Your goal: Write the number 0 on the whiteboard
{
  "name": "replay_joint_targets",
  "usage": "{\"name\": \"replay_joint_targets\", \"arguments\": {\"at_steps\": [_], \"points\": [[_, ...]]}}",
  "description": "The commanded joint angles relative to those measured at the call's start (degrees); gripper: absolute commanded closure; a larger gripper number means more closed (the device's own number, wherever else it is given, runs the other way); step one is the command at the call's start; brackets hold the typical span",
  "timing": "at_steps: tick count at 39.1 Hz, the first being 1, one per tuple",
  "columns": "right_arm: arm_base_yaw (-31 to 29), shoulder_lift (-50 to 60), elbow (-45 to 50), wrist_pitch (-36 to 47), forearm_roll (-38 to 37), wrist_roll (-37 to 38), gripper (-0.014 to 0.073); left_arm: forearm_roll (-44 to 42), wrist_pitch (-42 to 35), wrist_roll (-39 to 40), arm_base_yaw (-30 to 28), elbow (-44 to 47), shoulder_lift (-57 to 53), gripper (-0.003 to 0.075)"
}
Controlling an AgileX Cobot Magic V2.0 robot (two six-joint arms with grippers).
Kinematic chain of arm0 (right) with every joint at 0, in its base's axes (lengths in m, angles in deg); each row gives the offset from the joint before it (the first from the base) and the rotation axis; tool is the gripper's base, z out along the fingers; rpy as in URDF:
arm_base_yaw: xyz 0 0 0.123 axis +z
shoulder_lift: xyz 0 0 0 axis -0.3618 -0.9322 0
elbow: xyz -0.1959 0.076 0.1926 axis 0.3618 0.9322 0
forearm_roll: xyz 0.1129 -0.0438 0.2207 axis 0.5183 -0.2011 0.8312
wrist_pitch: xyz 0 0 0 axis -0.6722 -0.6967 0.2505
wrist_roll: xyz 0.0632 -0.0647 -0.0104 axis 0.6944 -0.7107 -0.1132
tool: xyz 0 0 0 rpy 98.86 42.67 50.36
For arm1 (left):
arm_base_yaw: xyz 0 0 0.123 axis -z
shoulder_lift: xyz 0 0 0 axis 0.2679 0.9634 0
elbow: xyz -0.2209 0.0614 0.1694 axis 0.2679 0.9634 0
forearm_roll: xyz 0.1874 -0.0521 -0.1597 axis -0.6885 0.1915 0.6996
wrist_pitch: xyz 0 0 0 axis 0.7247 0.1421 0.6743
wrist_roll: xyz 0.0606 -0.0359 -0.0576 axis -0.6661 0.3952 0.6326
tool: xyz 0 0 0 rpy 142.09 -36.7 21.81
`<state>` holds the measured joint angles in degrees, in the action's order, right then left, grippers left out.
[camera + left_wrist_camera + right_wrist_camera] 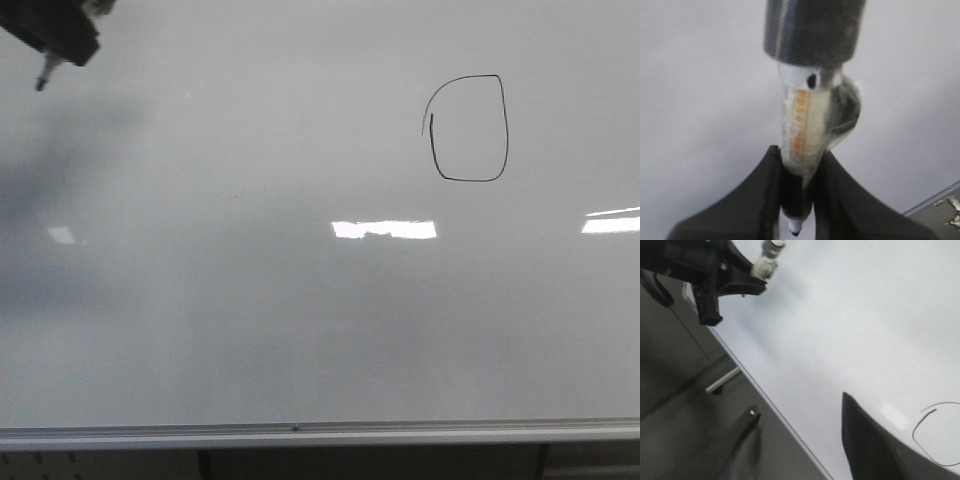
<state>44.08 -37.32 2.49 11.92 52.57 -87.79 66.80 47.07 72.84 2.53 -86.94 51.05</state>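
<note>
A large glossy white-grey whiteboard (250,320) with a silver metal rail along its lower edge filled the front view. A thin black hand-drawn number 0 (468,128) was seen at the board's upper right, while the left end effector (60,40) sat at the upper left corner. In the left wrist view, a taped marker pen (799,165) was clamped between its black fingers (755,200). In the right wrist view, the right end effector (800,440) was seen spread apart and empty, the loop just beside one finger.
</note>
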Motion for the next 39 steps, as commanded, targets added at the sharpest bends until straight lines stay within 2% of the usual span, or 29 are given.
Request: {"name": "replay_joint_targets", "arguments": {"at_steps": [1, 9, 20, 28, 39], "points": [[0.0, 8.0, 8.3, 13.5, 0.5, -1.2, 0.0204, -5.9, 0.0, 7.1, -2.2, -2.0, -3.1, 0.0739], [0.0, 23.6, 32.5, 32.2, 0.5, -1.3, 0.0239, -5.7, 2.6, 11.6, -9.8, -1.6, -4.9, 0.0739], [0.0, 47.2, 54.5, 41.4, 0.7, -1.3, 0.0239, -5.7, 2.2, 12.3, -22.5, 3.2, -6.2, 0.0739], [0.0, 57.6, 60.6, 41.9, 0.7, -1.3, 0.0239, -4.2, -3.9, 12.4, -29.2, 7.4, -6.2, 0.0739], [0.0, 58.7, 60.7, 41.4, 0.8, -1.3, 0.0239, 1.9, -4.4, 12.4, -30.1, 2.9, 0.9, 0.0739]]}}
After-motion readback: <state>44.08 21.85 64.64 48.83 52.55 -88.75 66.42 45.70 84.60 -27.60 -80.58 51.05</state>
